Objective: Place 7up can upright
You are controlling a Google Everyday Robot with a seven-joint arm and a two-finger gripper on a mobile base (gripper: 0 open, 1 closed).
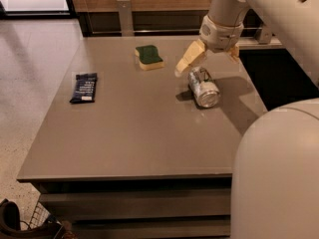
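Reaching in over the far right corner of the desk [129, 138], the arm points its wrist downward. In the camera view we see the gripper [207, 66] just above the far end of the 7up can [204, 88], with its fingers [188, 59] spread wide and gripping nothing. The can lies on its side near the right edge. We count one can, one sponge [149, 57] near the far edge, and one dark wrapper [83, 87] by the left edge.
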